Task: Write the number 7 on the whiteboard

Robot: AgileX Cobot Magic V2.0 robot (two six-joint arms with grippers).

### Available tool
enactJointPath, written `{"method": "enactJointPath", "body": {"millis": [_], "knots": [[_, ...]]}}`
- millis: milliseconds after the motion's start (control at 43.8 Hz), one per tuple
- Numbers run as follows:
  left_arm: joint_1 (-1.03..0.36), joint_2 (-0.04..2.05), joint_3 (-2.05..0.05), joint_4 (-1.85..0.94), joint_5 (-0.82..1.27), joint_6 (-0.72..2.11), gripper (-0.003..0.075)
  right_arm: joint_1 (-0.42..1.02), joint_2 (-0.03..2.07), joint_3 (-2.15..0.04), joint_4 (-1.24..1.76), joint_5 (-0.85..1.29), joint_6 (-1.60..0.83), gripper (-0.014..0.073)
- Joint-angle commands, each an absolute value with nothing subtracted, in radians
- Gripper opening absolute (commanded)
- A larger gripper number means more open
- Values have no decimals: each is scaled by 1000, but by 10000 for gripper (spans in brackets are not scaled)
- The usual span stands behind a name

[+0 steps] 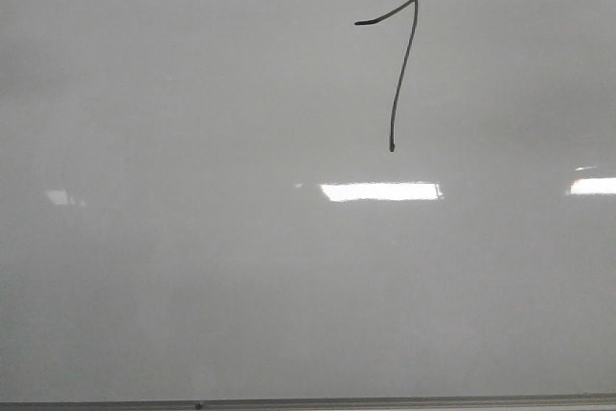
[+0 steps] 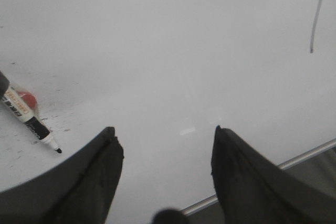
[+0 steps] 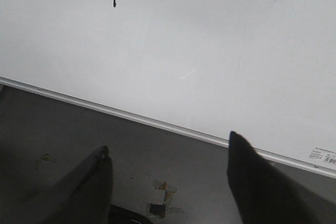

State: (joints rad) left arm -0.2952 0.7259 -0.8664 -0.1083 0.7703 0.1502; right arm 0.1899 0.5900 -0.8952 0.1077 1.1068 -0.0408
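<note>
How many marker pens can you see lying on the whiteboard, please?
1: a marker pen lies uncapped on the whiteboard, seen only in the left wrist view, beside the open left pincer. Others may lie outside the views.

The number 7 [image 1: 397,74] is drawn on the whiteboard [image 1: 192,267], right of the board's middle and towards its far side; a marker [image 2: 29,120] lies on the whiteboard, well apart from the number 7; the board's edge strip [image 1: 308,401] runs along its near side, well below the number 7.
</note>
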Motion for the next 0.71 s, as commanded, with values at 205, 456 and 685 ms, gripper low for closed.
{"method": "enactJointPath", "body": {"millis": [205, 456, 685], "knots": [[-321, 546, -783, -151, 715, 150, 387, 182, 577, -922, 101, 1053, -37, 476], [-321, 543, -778, -151, 709, 144, 323, 182, 577, -922, 101, 1043, -37, 218], [-321, 543, -778, -151, 709, 144, 96, 182, 577, -922, 101, 1043, -37, 13]]}}
